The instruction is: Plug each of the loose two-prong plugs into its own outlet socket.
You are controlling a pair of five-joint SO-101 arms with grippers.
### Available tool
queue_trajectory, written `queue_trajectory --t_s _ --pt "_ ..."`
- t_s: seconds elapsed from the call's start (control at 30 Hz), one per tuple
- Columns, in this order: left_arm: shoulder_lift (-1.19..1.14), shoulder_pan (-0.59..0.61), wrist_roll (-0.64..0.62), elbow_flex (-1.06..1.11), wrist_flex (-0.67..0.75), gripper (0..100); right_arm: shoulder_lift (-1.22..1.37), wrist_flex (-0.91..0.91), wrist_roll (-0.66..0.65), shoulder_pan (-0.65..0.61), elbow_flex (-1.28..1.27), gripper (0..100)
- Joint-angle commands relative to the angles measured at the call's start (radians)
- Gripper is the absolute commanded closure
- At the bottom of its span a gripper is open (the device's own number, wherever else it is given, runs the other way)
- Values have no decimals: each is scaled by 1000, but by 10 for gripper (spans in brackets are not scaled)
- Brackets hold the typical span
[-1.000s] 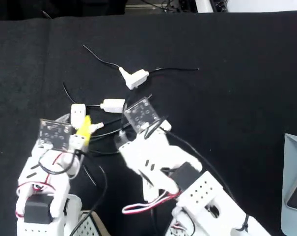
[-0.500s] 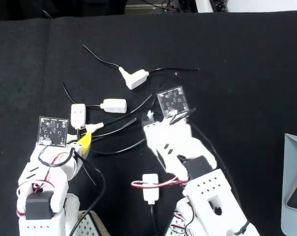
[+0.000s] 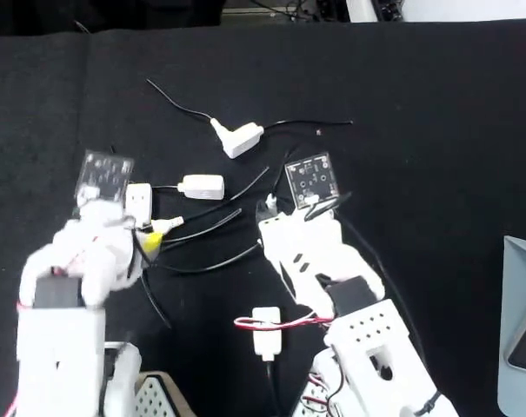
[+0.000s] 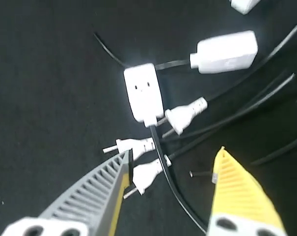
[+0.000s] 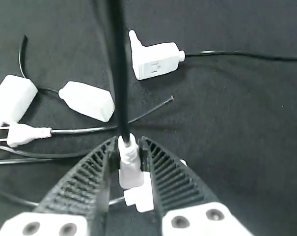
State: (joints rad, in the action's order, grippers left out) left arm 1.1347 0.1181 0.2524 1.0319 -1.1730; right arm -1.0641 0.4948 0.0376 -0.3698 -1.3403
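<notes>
Black cloth covers the tabletop (image 3: pixel 436 113), and on it the square socket (image 4: pixel 143 93) lies with several plugs crowded just beside its cord end. On its own arm's side of that socket the left claw (image 4: pixel 174 153) hangs spread apart over one loose plug (image 4: pixel 146 174), which lies slantwise near the grey jaw with its prongs pointing away from the socket, so I judge it needs turning round. Well apart from the square socket, beyond the oblong socket (image 3: pixel 200 186), the right claw (image 5: pixel 127 142) is clamped on a held plug (image 5: pixel 130 167).

The table (image 3: pixel 436 130) is overlooked from high above. From both wrists, the oblong socket (image 4: pixel 227 51) is viewed closely, looking downward.
</notes>
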Motion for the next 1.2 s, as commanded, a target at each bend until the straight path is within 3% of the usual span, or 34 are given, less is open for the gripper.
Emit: queue_trajectory --t_s 0.0,0.23,0.7,1.17 --pt "-259 35 8 -193 -2 725 -16 -63 -2 11 -10 985" --pt "-601 64 3 -398 6 727 -16 -68 0 11 -15 985" --pt "-1065 42 3 -578 261 726 -16 -68 0 11 -16 985" --pt "-1218 -7 0 -673 270 726 -16 -69 0 11 -28 985"
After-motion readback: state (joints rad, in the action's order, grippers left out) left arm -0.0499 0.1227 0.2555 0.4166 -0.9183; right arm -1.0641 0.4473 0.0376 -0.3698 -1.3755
